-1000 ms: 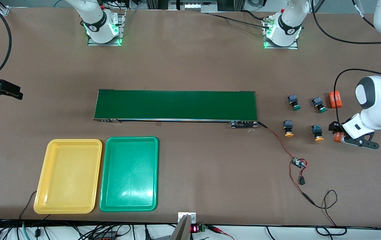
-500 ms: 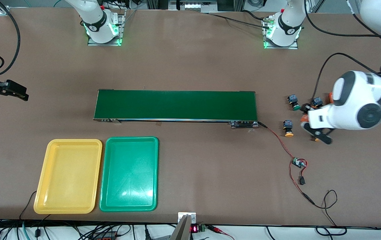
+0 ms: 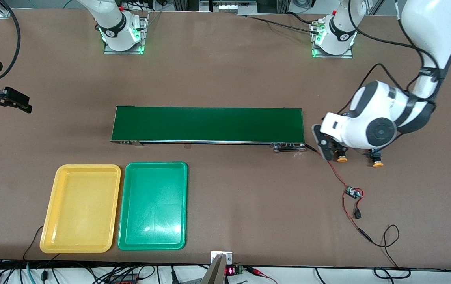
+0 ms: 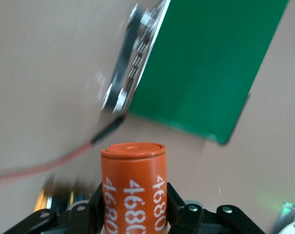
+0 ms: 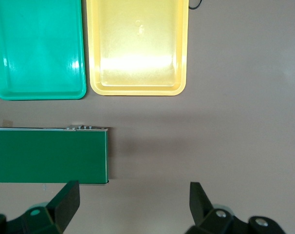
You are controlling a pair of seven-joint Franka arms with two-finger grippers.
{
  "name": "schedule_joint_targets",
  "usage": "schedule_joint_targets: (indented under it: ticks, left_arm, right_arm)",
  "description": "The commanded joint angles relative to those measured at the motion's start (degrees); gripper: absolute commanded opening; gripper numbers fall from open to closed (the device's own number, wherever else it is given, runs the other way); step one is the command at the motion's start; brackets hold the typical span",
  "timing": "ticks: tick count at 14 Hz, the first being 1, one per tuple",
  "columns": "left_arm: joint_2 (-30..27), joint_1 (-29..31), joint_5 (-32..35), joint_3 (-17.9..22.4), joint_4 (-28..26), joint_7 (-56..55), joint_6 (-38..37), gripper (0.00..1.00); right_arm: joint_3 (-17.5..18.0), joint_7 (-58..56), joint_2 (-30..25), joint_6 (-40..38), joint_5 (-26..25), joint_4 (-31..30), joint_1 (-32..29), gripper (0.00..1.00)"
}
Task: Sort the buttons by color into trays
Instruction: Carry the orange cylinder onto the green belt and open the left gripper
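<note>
Left wrist view: my left gripper [image 4: 133, 214] clamps a rigid orange cylinder [image 4: 134, 187] near the belt [image 3: 208, 124]; right gripper [image 5: 133, 204] waits open. Buttons [image 3: 342, 158] look light, graspable by their bodies.

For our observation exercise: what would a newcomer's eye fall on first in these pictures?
Probably the long dark-green belt mid-table, with the yellow plastic tray and green plastic tray side by side nearer the camera. Next, the left gripper, jaws shut on an orange cylinder with white numbers, by the belt's end.

Brown table [image 3: 225, 71]; dark green belt [image 3: 207, 124]; cables [image 3: 91, 274] along its edge.
</note>
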Motion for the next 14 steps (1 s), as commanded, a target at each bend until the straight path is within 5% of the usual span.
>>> schedule_joint_targets:
  ticks: [1,10,11,12,13,14]
  left_arm:
    - [1.0,-3.1,0.6,-1.4,-1.5,2.0,4.6,0.19]
    - [1.1,-4.0,0.7,-5.4,-9.7,2.6,15.1,0.2]
    - [1.2,-4.1,0.7,-5.6,-9.9,2.5,15.3,0.28]
    - [1.2,-4.2,0.7,-5.6,-9.9,2.5,15.3,0.47]
    - [1.1,-4.3,0.8,-5.6,-9.9,2.5,15.2,0.99]
    - [0.8,-4.3,0.8,-5.7,-9.9,2.5,15.0,1.0]
  right_arm:
    - [0.1,-0.3,-2.1,-0.7,1.2,-1.4,0.0,1.0]
    - [-0.7,-0.5,-4.0,-5.8,1.2,-1.2,-0.3,1.0]
    - [-0.5,-0.5,-4.1,-5.7,1.2,-1.2,-0.2,1.0]
    - [-0.4,-0.5,-4.1,-5.5,1.1,-1.2,-0.1,1.0]
    - [-0.4,-0.5,-4.1,-5.3,1.1,-1.2,-0.1,1.0]
    - [-0.4,-0.5,-4.1,-5.2,0.8,-1.3,-0.2,1.0]
